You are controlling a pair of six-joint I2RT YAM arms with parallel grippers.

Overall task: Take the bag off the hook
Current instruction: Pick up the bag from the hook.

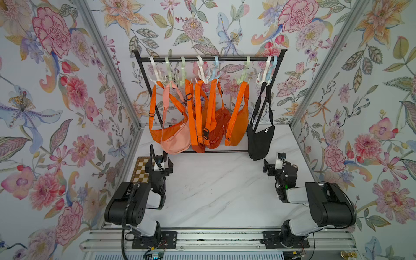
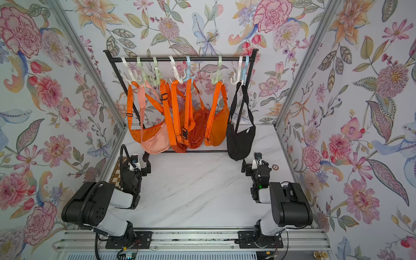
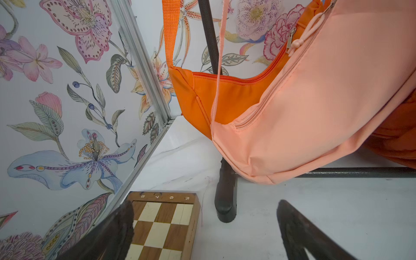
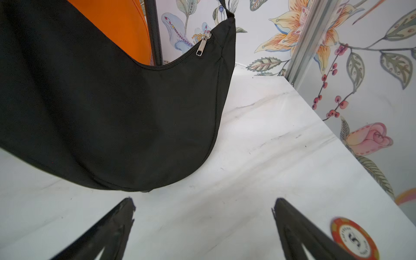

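While the right gripper point(image 4: 204, 202) gapes wide and empty, the black bag point(image 4: 112, 112) hangs just ahead, on its hook point(image 1: 261, 79)

orange bags point(image 1: 237, 126), black bag point(image 1: 260, 141), floral walls point(image 1: 56, 112)

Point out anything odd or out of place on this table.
Two strays unrelated to the hanging bags: a wooden chessboard lies beside the left gripper, and a red-and-white poker chip lies beside the right gripper. Nothing looks spilled or damaged.
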